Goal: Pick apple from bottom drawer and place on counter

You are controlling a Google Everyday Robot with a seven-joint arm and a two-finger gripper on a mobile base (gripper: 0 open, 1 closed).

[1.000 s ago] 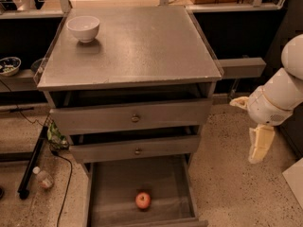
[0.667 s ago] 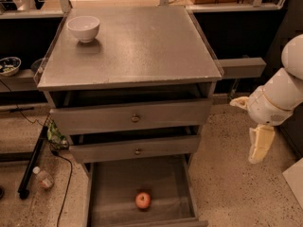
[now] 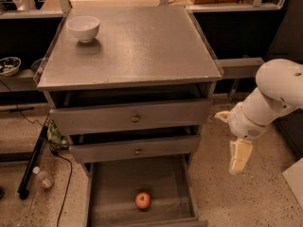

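While hand (image 3: 238,162) hangs right, round red apple (image 3: 143,200)

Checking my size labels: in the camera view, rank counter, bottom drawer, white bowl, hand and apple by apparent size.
1. counter
2. bottom drawer
3. white bowl and the hand, hanging right of the cabinet: look alike, not ranked
4. apple, on the drawer floor

bottom drawer (image 3: 118,186) front cut off at lower edge of view, arm (image 3: 279,89) cut off at right, gripper (image 3: 240,156) hanging beyond bench's right edge, bottle (image 3: 43,178) off front-left corner blurred
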